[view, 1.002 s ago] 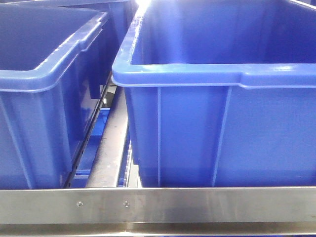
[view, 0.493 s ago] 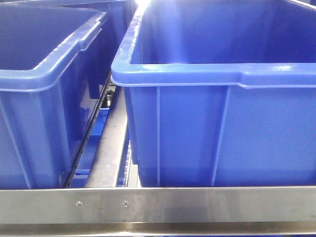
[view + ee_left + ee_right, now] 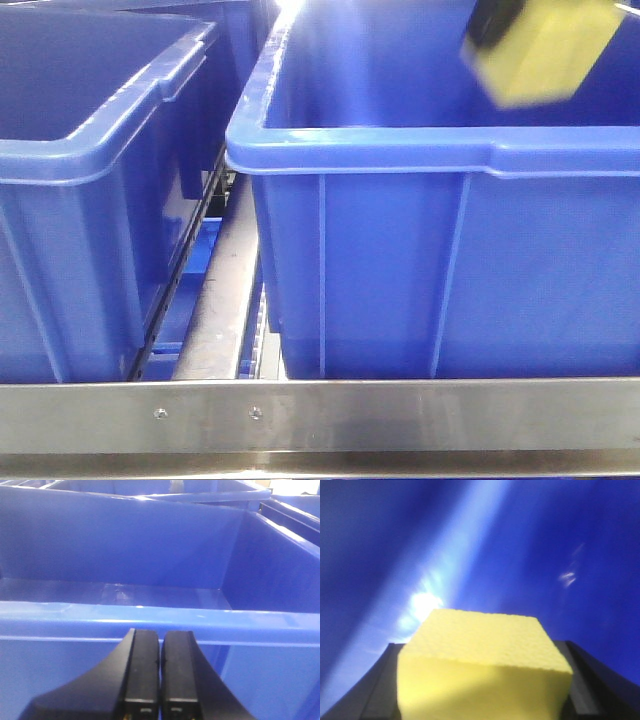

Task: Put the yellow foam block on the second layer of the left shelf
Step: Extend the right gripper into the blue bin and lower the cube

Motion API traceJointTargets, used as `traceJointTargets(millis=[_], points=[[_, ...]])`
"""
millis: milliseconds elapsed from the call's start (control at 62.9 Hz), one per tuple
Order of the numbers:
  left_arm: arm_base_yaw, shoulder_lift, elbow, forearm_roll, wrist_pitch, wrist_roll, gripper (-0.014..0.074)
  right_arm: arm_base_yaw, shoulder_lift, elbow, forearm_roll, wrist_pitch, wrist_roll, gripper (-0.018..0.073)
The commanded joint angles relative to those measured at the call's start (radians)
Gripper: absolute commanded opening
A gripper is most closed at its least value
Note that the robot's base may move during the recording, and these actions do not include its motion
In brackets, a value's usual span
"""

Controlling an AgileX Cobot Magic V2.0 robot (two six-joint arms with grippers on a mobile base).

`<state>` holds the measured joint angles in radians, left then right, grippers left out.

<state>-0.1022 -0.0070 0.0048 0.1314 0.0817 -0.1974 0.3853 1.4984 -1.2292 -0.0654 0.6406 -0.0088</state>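
Note:
The yellow foam block [image 3: 545, 55] hangs blurred at the top right of the front view, over the inside of the large right blue bin [image 3: 400, 152]. My right gripper [image 3: 485, 680] is shut on it. In the right wrist view the block [image 3: 485, 655] fills the span between the black fingers [image 3: 382, 685], with blue bin wall behind. A dark finger [image 3: 490, 22] shows at the block's left side. My left gripper [image 3: 160, 650] is shut with nothing in it, just in front of a blue bin's rim [image 3: 160, 617]. Which shelf layer this is cannot be told.
A second blue bin [image 3: 80, 160] stands at the left, with a narrow gap and a steel strut [image 3: 225, 290] between the two. A steel shelf rail [image 3: 320, 412] runs across the front. More blue bins [image 3: 295, 515] stand behind in the left wrist view.
The yellow block, held in my right gripper, has come into the front view at the top right over the right bin; it was not in view before. The bins have not moved.

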Motion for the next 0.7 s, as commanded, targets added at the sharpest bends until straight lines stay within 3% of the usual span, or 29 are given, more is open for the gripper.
traceJointTargets(millis=[0,477,684], points=[[-0.003,-0.013,0.028,-0.007,-0.088,-0.004,0.0136,0.000,0.040,-0.043,-0.017,-0.074,-0.006,0.0281],[-0.003,-0.013,0.028,-0.007,-0.088,-0.004,0.0136,-0.001,0.225,-0.043,-0.018,-0.147,-0.006,0.0300],[-0.003,-0.013,0.028,-0.007,-0.088,-0.004,0.0136,-0.001,0.226,-0.043,-0.018,-0.167,-0.006,0.0614]])
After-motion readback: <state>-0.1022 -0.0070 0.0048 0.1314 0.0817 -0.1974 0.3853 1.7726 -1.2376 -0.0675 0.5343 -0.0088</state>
